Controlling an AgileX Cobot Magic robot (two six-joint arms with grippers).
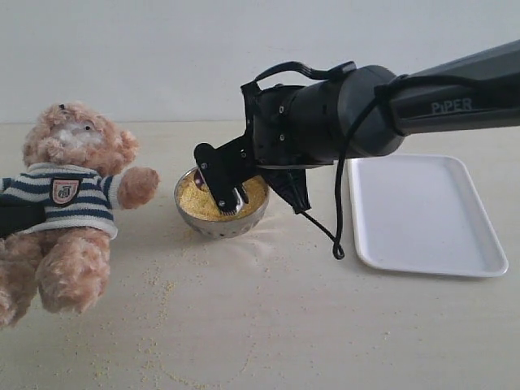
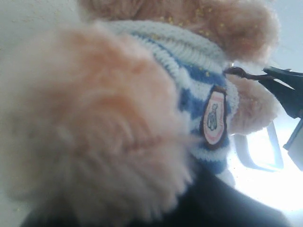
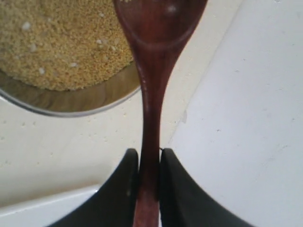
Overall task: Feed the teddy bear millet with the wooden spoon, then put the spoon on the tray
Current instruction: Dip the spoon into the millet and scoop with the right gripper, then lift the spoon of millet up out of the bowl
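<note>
The teddy bear (image 1: 69, 203) leans at the left in its striped sweater; its fur and sweater fill the left wrist view. My left gripper (image 1: 15, 218) is a dark shape against the bear's side, pressed into the fur and shut on it. The metal bowl (image 1: 221, 218), heaped with millet (image 1: 210, 201), stands beside the bear's paw. My right gripper (image 1: 227, 195) reaches across into the bowl and is shut on the wooden spoon's handle (image 3: 149, 142). The spoon's oval bowl (image 3: 158, 21) hangs over the millet (image 3: 61, 47). The white tray (image 1: 426, 215) lies empty at the right.
Stray yellow grains (image 1: 162, 292) are scattered on the pale table in front of the bowl and the bear. A black cable (image 1: 336, 236) hangs from the right arm between the bowl and the tray. A plain wall stands behind.
</note>
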